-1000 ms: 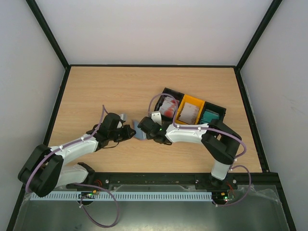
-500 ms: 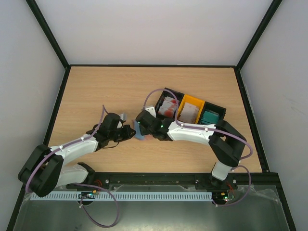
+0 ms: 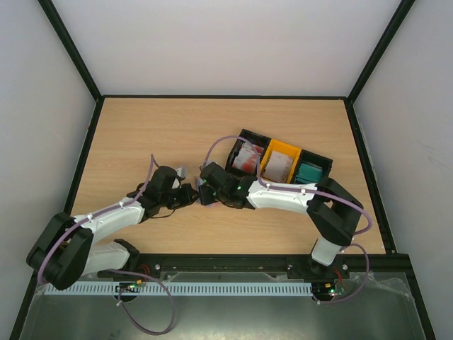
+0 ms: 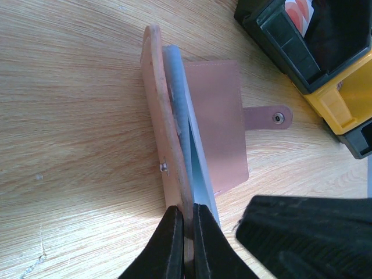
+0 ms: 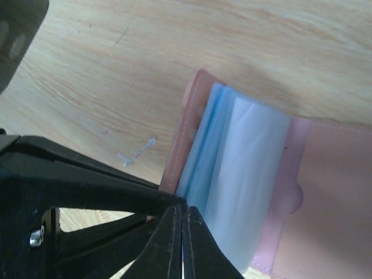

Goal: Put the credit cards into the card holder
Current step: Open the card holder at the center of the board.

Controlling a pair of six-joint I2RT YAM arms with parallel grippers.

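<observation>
Two robot arms meet low over a wooden tabletop (image 3: 156,134). Nearest, the left pincer (image 4: 186,220) is clamped shut on the raised cover of a reddish-brown card holder (image 4: 216,116). It holds that cover on edge while the other half lies flat on the wood, with its snap tab (image 4: 273,118) pointing toward the trays.

Just beside it, the right pincer (image 5: 181,224) is closed tight, its tips at the edge of the clear sleeves (image 5: 250,174) inside the holder. Whether it nips a sleeve or nothing cannot be told. Neither pincer holds a card.

Farther back, a row of black and yellow trays (image 3: 318,156) holds the credit cards (image 3: 247,157), which are red-and-white, pale and teal. They lie apart from the holder.

The step in hand looks like spreading the holder open. To do it well, the left pincer should hold the cover steady and upright. The right pincer should tease one sleeve apart gently, without dragging the flat half across the wood, so that a pocket mouth gapes wide enough for a card.
</observation>
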